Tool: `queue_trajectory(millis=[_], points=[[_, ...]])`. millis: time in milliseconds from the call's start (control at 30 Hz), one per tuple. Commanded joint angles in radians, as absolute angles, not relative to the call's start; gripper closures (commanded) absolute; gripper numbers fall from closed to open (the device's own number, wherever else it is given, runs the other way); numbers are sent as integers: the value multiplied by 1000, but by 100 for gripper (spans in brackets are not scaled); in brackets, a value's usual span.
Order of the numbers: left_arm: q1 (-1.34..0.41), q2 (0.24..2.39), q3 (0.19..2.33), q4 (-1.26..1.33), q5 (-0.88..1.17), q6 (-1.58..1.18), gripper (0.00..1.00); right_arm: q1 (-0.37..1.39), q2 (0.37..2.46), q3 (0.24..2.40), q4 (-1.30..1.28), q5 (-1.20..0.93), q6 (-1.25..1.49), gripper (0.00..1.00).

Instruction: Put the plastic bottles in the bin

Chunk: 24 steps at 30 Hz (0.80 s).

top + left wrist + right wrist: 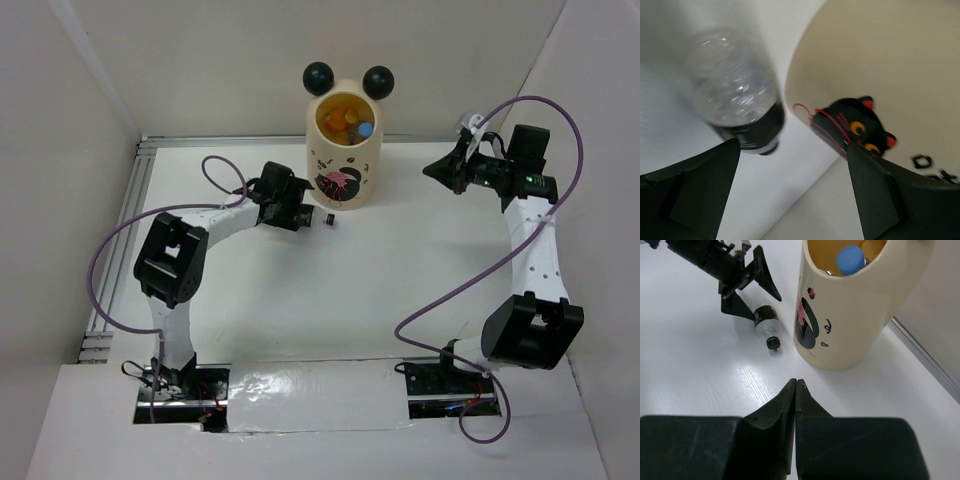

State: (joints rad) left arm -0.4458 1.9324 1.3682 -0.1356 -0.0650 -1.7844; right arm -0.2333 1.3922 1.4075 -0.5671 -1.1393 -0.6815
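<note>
The cream bin (372,165) with two black ball ears stands at the back centre, and several plastic bottles (350,122) show inside it, one with a blue cap (850,259). One clear bottle with a black label (326,218) lies on the table just left of the bin's foot. My left gripper (308,215) is open right at this bottle (737,95), which lies just ahead of the spread fingers, untouched. The bin's cartoon print (855,125) fills the right of that view. My right gripper (796,382) is shut on nothing, hovering right of the bin (850,315).
White walls close in the table on the left, back and right. An aluminium rail (115,250) runs along the left and back edges. Purple cables (480,270) loop from both arms. The right wrist view shows a rail (925,357) behind the bin.
</note>
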Motion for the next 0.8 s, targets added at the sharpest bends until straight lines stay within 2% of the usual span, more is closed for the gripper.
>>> queue_trajectory(millis=[0,267,500,767], points=[[-443,1988,1413,-271,-25,-1764,0,-256,1364,1405,-595,-1190,-701,94],[-443,2019,1425,-370,-48,-1752,0,-285,1373,1394,-571,-1224,-683,94],[-443,2083,1531,-379,-66,-1743,0,-285,1371,1393,-594,-1233,-692,94],[-463,1996,1384,-176,-64,-1733,0,-285,1351,1339,-594,-1224,-701,93]])
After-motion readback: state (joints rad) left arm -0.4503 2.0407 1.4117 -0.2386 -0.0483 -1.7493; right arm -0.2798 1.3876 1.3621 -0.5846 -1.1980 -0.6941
